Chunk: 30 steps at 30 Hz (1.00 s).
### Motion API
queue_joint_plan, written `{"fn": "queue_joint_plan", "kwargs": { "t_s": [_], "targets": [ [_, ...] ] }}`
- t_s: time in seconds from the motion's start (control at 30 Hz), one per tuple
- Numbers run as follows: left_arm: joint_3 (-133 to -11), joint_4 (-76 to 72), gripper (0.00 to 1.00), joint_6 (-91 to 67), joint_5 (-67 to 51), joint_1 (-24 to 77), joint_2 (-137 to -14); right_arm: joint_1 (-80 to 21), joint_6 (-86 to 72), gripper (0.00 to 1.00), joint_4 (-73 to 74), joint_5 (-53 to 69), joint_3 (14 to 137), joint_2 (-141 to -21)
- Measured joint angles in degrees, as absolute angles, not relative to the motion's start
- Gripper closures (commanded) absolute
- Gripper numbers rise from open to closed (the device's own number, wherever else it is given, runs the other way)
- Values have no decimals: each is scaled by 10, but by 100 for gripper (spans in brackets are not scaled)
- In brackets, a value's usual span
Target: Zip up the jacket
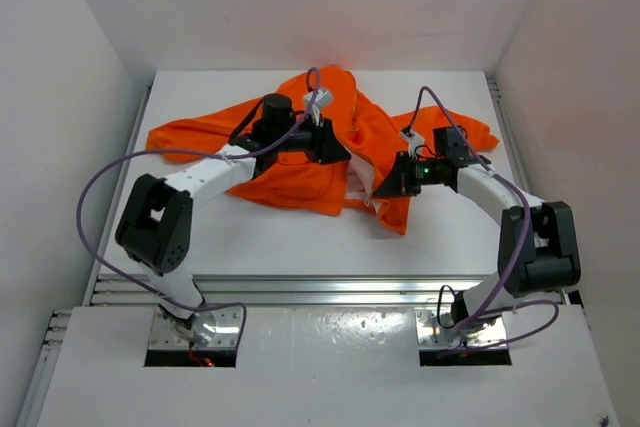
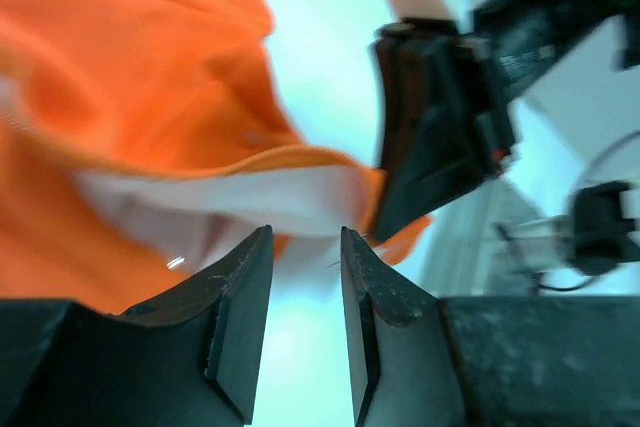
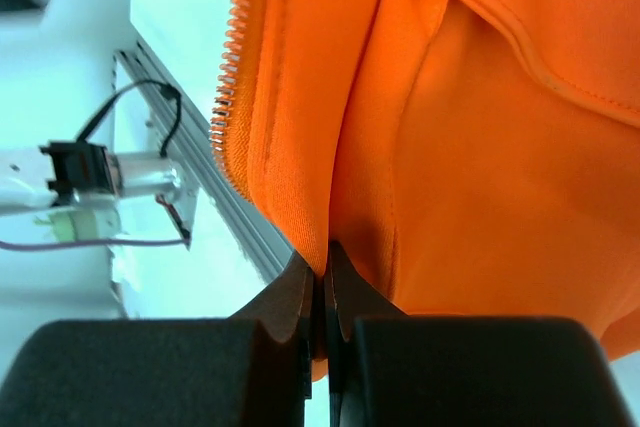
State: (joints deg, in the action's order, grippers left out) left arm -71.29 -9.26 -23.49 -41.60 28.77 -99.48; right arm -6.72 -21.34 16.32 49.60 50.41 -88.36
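Orange cloth was pinched tight in the right end effector (image 3: 322, 259), at the front edge of the jacket (image 3: 480, 167), near its zipper teeth (image 3: 228, 67). The left end effector (image 2: 305, 242) was spread apart and held nothing, just by the hem. The jacket lay crumpled on the white table (image 1: 300, 242).

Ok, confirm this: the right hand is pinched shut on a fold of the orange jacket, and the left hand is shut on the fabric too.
Not quite. The left hand is open, fingers apart with no fabric between them, as the left wrist view shows. The right hand is indeed pinched shut on a fold of the jacket.
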Motion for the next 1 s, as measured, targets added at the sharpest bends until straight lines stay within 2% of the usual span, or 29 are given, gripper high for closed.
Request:
{"fn": "queue_joint_plan", "kwargs": {
  "t_s": [0.23, 0.47, 0.73, 1.0],
  "targets": [
    [-721, 110, 70, -82, -267, 311, -967, -56, -157, 100, 206, 489, 504, -862],
    [-729, 241, 70, -77, -128, 366, -1033, -54, -155, 100, 218, 450, 502, -858],
    [-779, 284, 65, -121, -49, 385, -1126, -53, -177, 100, 217, 417, 496, -860],
    [-821, 279, 63, -95, -12, 386, -1133, -47, -196, 100, 213, 407, 496, -875]
  ]
}}
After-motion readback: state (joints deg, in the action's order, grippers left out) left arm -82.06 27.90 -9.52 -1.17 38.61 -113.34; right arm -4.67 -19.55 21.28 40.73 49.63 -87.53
